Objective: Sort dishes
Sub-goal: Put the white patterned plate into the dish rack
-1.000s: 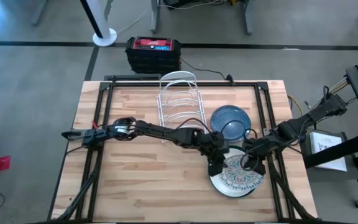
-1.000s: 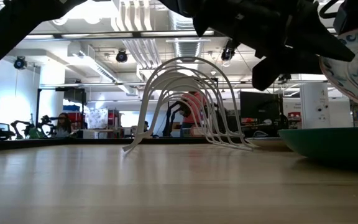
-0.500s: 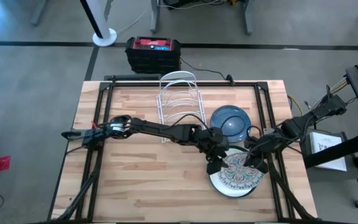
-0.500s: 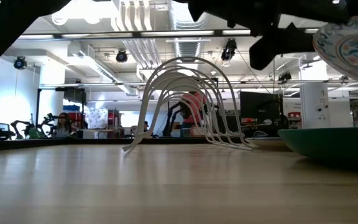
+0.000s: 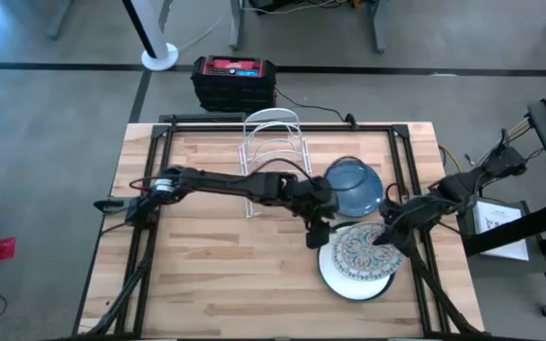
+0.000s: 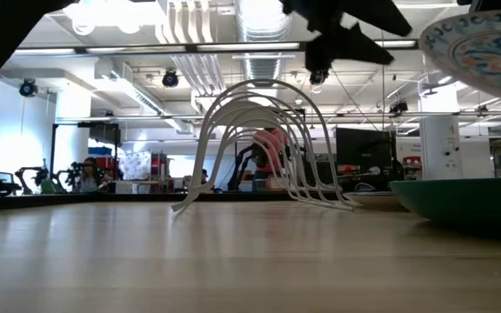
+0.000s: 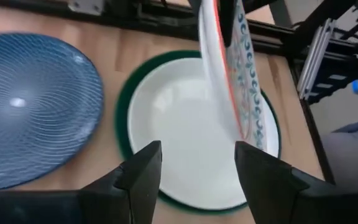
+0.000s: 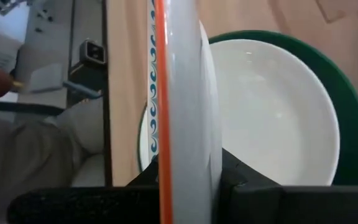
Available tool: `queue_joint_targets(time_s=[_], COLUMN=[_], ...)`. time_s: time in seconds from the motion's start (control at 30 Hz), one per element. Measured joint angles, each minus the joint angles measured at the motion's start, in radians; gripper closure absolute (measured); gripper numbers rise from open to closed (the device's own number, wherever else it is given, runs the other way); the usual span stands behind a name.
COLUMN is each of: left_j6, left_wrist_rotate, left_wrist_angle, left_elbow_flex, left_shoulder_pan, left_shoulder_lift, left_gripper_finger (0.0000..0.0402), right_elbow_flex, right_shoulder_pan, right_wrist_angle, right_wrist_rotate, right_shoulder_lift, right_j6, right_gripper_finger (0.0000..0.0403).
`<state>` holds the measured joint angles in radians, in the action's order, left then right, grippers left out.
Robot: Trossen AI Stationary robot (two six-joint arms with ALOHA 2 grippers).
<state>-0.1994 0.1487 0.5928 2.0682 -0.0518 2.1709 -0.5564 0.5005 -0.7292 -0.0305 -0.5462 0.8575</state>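
Glossy ceramic blue dish [image 7: 33, 106] w/ fine ridged swirls; plain white dish [image 7: 191, 143] smooth, shiny (glazed look); light, matt wood-plank table [image 5: 216, 265]; white wire rack [image 5: 271, 152].

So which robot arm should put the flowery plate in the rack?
The right: its pincer is shut on the round white floral-patterned plate, lifted off the stack. The left pincer is open and empty.

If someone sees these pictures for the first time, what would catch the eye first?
Most striking is the floral plate, lifted off the table and held at its edge by the right hand. Directly below lies the white plate stacked in the green dish, with the blue plate beside them, next to the wire rack.
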Motion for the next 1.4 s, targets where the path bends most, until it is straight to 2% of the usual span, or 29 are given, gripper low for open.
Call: queue_joint_targets(time_s=[0.17,0.37,0.53,0.67,0.93,1.17,1.27,1.4], left_j6=[0.086,0.138,0.162,0.163,0.162,0.214,0.239,0.272], left_wrist_rotate=[-0.035,-0.164,-0.271,-0.345,-0.425,-0.430,-0.430,-0.430], left_wrist_angle=[0.066,0.136,0.136,0.116,-0.092,-0.317,-0.419,-0.508], left_elbow_flex=[0.000,-0.016,-0.072,-0.158,-0.447,-0.685,-0.770,-0.854], left_shoulder_pan=[-0.009,-0.017,-0.017,-0.018,-0.017,-0.016,-0.010,-0.007], left_shoulder_lift=[-0.093,-0.189,-0.274,-0.347,-0.555,-0.732,-0.785,-0.838], left_gripper_finger=[0.0209,0.0209,0.0209,0.0209,0.0209,0.0209,0.0209,0.0209], right_elbow_flex=[-0.017,-0.089,-0.145,-0.168,-0.203,-0.204,-0.204,-0.204], right_shoulder_pan=[-0.001,-0.001,-0.003,-0.004,-0.046,-0.122,-0.160,-0.225], right_wrist_angle=[0.003,0.006,0.020,0.118,0.279,0.373,0.400,0.466], right_wrist_rotate=[0.134,0.351,0.528,0.639,0.690,0.679,0.648,0.550], right_shoulder_lift=[0.046,0.068,0.066,0.069,0.065,0.053,0.026,-0.045], right_j6=[-0.059,-0.214,-0.343,-0.483,-0.711,-0.839,-0.860,-0.857], right_gripper_finger=[0.0375,0.0375,0.0375,0.0375,0.0375,0.0375,0.0375,0.0375])
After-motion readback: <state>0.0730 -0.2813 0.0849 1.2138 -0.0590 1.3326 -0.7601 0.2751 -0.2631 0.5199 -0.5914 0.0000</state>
